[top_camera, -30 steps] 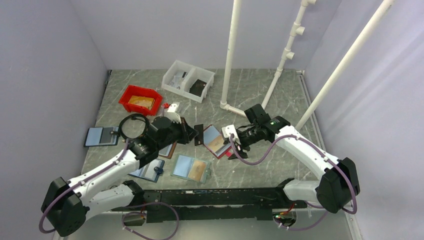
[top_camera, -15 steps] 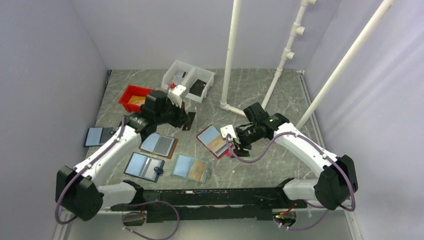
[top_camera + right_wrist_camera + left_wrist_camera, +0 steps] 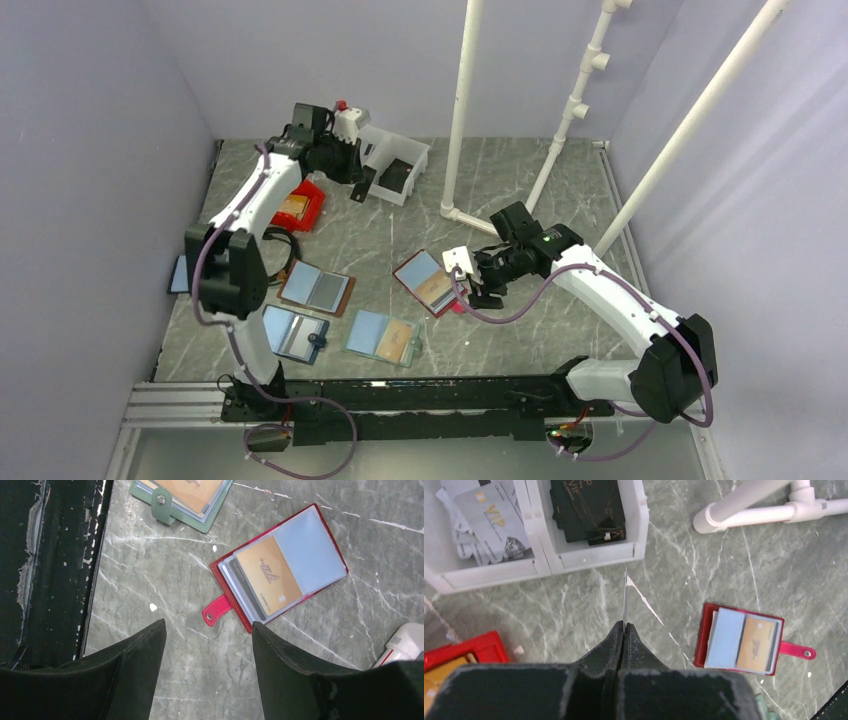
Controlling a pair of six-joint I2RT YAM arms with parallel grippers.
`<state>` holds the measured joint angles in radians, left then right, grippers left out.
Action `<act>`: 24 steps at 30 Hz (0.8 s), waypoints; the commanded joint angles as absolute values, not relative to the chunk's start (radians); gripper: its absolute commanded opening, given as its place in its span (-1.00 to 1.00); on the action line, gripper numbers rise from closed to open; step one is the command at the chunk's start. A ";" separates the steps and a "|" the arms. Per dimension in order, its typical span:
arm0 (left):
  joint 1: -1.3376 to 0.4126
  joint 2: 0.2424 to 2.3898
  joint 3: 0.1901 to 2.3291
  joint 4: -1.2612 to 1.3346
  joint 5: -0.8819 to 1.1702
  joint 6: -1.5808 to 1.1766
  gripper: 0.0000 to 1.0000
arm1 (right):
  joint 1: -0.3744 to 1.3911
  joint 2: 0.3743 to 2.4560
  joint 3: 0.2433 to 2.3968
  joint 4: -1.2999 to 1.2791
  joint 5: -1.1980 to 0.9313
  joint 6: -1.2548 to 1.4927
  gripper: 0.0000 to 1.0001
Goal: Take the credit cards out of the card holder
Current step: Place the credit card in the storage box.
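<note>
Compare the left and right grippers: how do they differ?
The left gripper has jaws shut on a thin dark card, edge-on, by the white bin; the right gripper has jaws open and empty. The left is far from the red card holder; the right hangs just beside it. Both point down at the table.

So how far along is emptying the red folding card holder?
Partly. The white divided bin already holds grey cards and black cards. The left gripper is shut on one thin card near it. The red folding card holder lies open with a tan-orange card left inside; the open right gripper hovers beside it.
</note>
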<state>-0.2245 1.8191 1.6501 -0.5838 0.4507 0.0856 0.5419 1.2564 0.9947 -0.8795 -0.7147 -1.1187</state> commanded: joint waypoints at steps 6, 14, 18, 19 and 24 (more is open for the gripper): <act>-0.224 2.087 2.020 -0.638 0.527 0.142 -1.00 | 0.536 1.240 1.022 -0.854 -0.679 -1.096 0.30; -0.221 2.188 2.051 -0.439 0.611 0.032 -1.00 | 0.537 1.242 1.016 -0.835 -0.645 -1.083 0.30; -0.220 2.214 2.013 -0.315 0.632 -0.049 -1.00 | 0.534 1.242 1.014 -0.831 -0.644 -1.080 0.30; -0.219 2.228 2.019 -0.300 0.632 -0.064 -1.00 | 0.534 1.242 1.013 -0.830 -0.644 -1.080 0.30; -0.213 2.306 2.076 -0.269 0.646 -0.137 -0.96 | 0.532 1.243 1.012 -0.829 -0.644 -1.079 0.29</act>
